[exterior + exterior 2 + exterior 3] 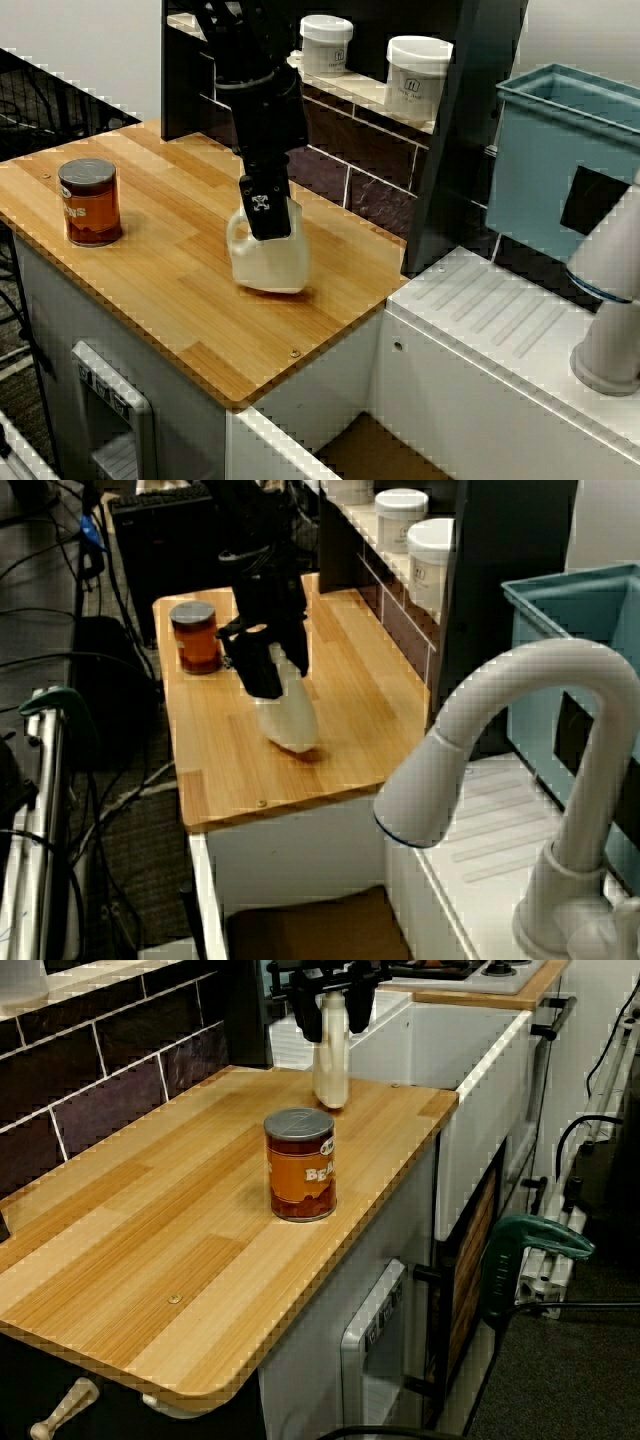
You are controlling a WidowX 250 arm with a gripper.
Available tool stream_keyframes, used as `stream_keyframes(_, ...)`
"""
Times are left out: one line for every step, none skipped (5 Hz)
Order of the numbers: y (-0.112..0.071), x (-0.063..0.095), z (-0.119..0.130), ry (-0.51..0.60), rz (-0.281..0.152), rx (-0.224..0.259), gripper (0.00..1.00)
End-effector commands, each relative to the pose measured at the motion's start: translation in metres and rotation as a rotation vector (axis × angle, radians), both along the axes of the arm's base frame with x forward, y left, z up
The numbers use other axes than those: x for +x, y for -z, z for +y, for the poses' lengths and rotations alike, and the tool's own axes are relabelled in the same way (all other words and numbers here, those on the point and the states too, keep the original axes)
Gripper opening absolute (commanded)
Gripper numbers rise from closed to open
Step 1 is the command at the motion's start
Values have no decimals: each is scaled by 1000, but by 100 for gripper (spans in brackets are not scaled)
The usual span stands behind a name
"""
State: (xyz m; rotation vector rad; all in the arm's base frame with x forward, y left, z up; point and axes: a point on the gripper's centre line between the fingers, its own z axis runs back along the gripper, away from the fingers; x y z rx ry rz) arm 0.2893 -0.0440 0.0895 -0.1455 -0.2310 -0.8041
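The black tool hangs straight down over the pale wooden counter, its two fingers pressed against the upper part of a translucent white plastic jug, pinching it from opposite sides. In the low view along the counter one finger shows on each side of the jug, with no gap to the plastic.

The jug lies directly under the tool, not off to any side. It is near the middle of the counter's sink end, and its base appears to meet the wood. Its long axis runs roughly upright, in line with the arm. In the view past the faucet it leans a little, bottom away from the arm.

A round tin can with an orange label and grey lid stands well apart from the jug toward the counter's far end. Two white lidded jars sit on the shelf behind. A white faucet and a teal bin are off the counter.
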Motion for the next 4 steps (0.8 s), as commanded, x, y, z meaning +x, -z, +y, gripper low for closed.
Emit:
stream_keyframes(-8,3,2,1,-30,20,70)
stream_keyframes(-7,2,3,3,-20,24,100)
stream_keyframes(-12,1,4,2,-17,14,100)
stream_keyframes(-16,0,5,-1,-16,6,100)
